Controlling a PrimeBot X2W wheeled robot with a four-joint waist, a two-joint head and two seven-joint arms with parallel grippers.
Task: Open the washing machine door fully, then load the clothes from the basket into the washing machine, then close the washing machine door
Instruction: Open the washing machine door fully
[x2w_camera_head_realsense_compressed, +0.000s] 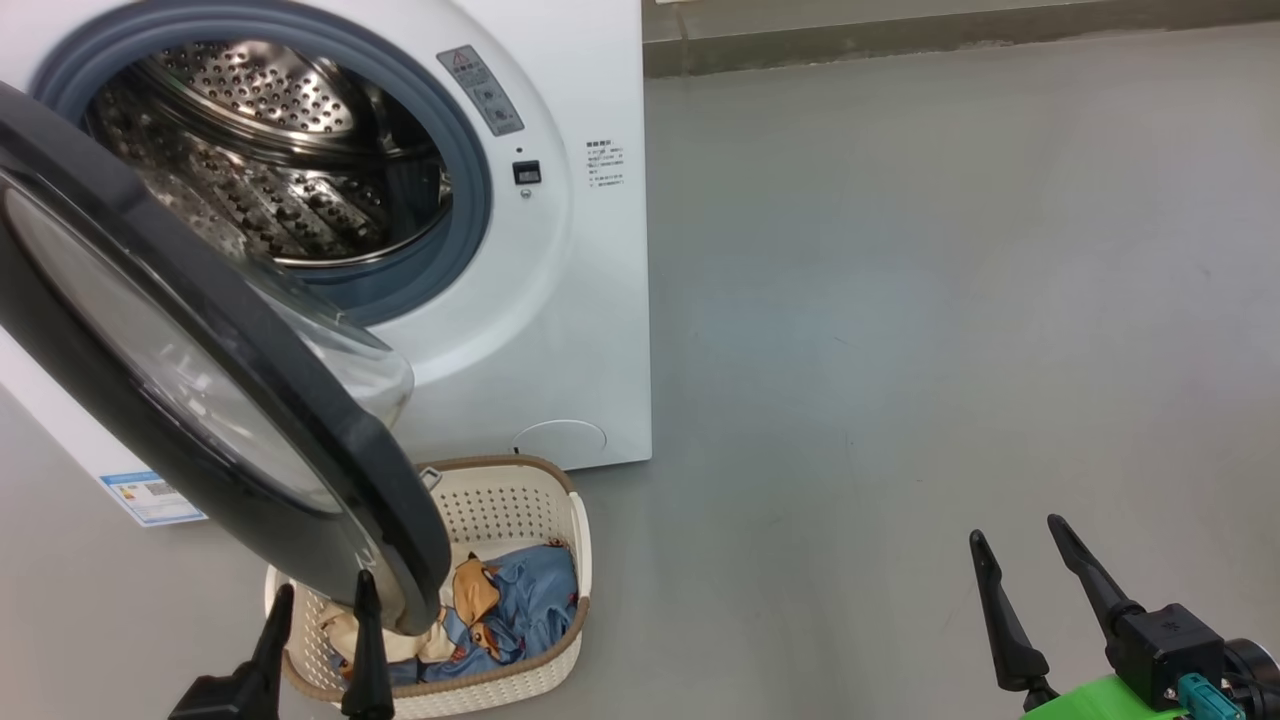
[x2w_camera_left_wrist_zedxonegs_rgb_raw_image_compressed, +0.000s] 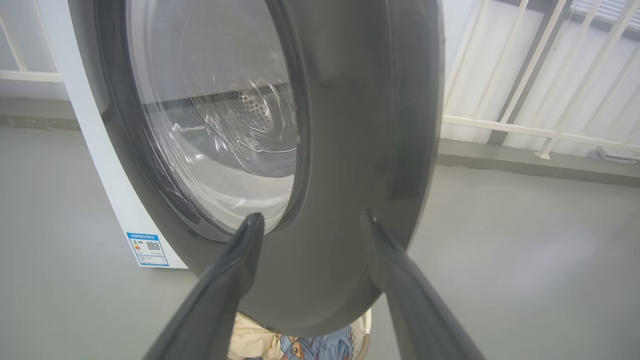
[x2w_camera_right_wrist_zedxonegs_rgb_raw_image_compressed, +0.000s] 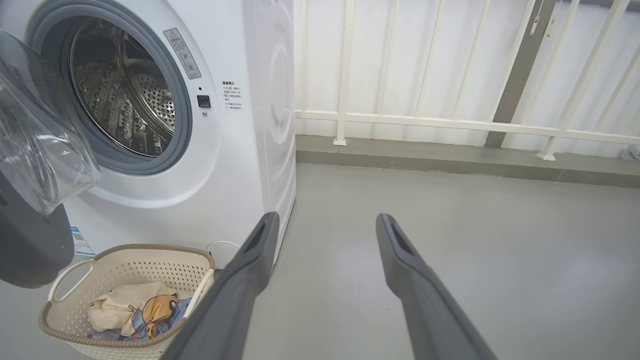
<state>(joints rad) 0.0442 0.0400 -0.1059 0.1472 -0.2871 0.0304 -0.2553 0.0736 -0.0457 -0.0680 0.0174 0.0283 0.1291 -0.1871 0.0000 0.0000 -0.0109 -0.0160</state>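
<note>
Door (x2w_camera_head_realsense_compressed: 180, 370) half-open off your washer (x2w_camera_head_realsense_compressed: 560, 300), overhanging the basket (x2w_camera_head_realsense_compressed: 520, 468) of clothes (x2w_camera_head_realsense_compressed: 530, 590) at the washer's foot, your left gripper (x2w_camera_head_realsense_compressed: 326, 583) spread empty by the door rim, right gripper (x2w_camera_head_realsense_compressed: 1015, 528) spread empty right of the washer, railing (x2w_camera_right_wrist_zedxonegs_rgb_raw_image_compressed: 450, 122) behind.

No wording is legible. On the front of the washing machine (x2w_camera_head_realsense_compressed: 590, 330): a grey sticker (x2w_camera_head_realsense_compressed: 480, 90) with a warning triangle, upper centre of the head view; tiny print (x2w_camera_head_realsense_compressed: 605, 165) right of it; a blue label (x2w_camera_head_realsense_compressed: 150, 497) with a QR code, lower left
</note>
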